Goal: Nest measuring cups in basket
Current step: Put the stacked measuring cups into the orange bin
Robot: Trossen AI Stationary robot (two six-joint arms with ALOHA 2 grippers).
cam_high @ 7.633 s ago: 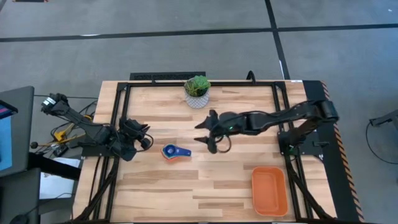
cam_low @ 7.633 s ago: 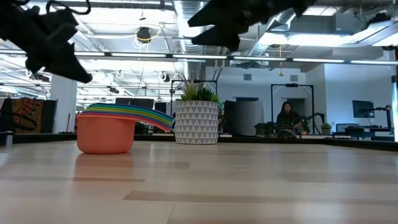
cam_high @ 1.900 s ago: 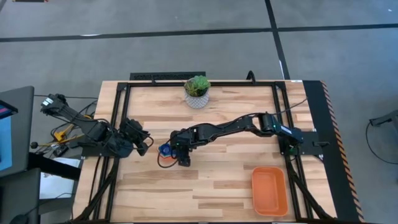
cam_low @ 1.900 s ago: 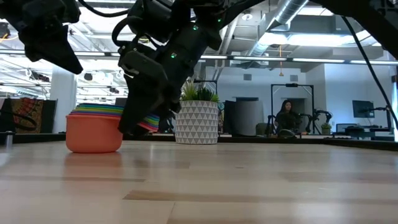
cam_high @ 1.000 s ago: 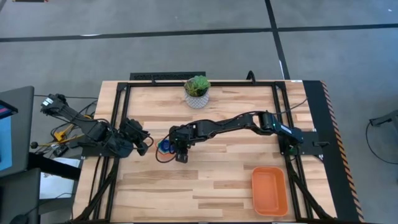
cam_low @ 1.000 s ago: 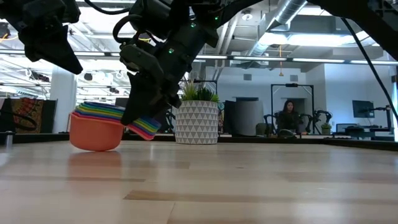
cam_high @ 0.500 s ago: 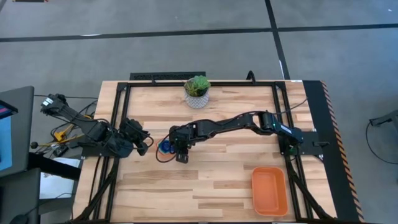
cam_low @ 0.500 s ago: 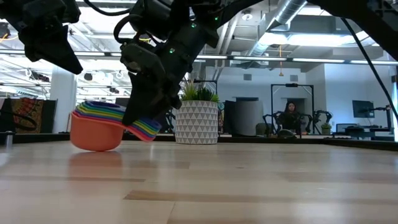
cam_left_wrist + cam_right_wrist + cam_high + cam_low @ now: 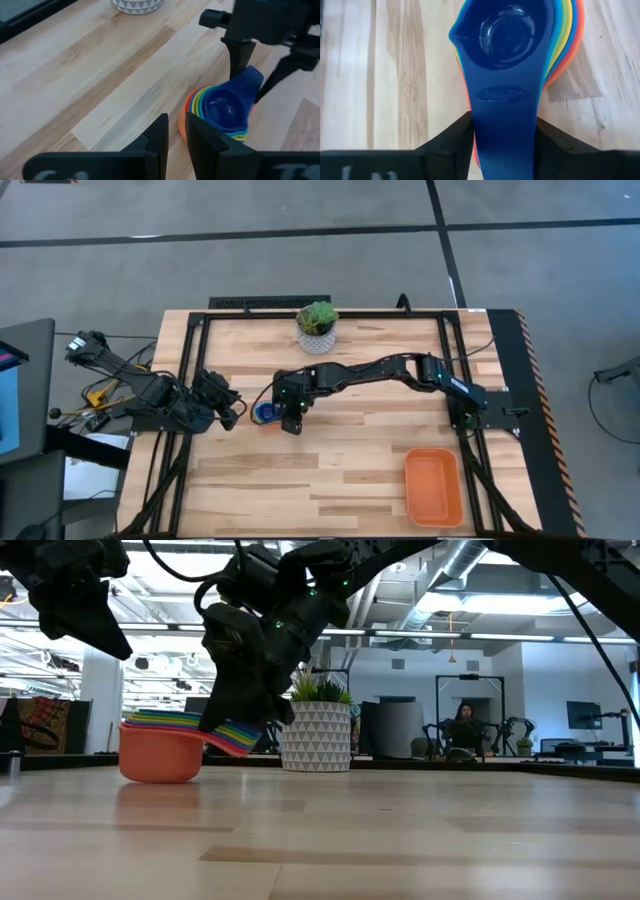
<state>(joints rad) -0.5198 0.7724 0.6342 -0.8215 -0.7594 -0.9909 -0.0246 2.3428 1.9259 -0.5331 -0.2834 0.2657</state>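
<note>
The measuring cups [image 9: 265, 413] sit nested in one stack left of the table's middle: the dark blue one [image 9: 512, 30] innermost, the orange one [image 9: 160, 762] outermost. My right gripper [image 9: 502, 125] reaches in from the right and is shut on their stacked handles. My left gripper [image 9: 228, 408] hovers at the table's left edge, shut and holding nothing, pointed at the stack. The orange basket [image 9: 433, 486] lies near the front right corner. My right gripper pinches the stacked handles by their side edges between its two fingers [image 9: 451, 142], the dark blue handle [image 9: 502, 107] on top. The fingers slant down from the table's right and lie along the handles. The stack sits nearly level, the orange cup's bottom [image 9: 160, 778] at the tabletop.
A white patterned pot with a green plant [image 9: 317, 328] stands at the far edge, behind the stack. Bare wood lies between the stack and the basket. A dark frame [image 9: 270, 304] borders the table. A person [image 9: 465, 730] sits in the room beyond.
My right gripper has shifted a little toward the far edge and rolled at the wrist, still shut on the handles. The stack, which was tipped with its handle end low, has levelled out and slid slightly along the table.
</note>
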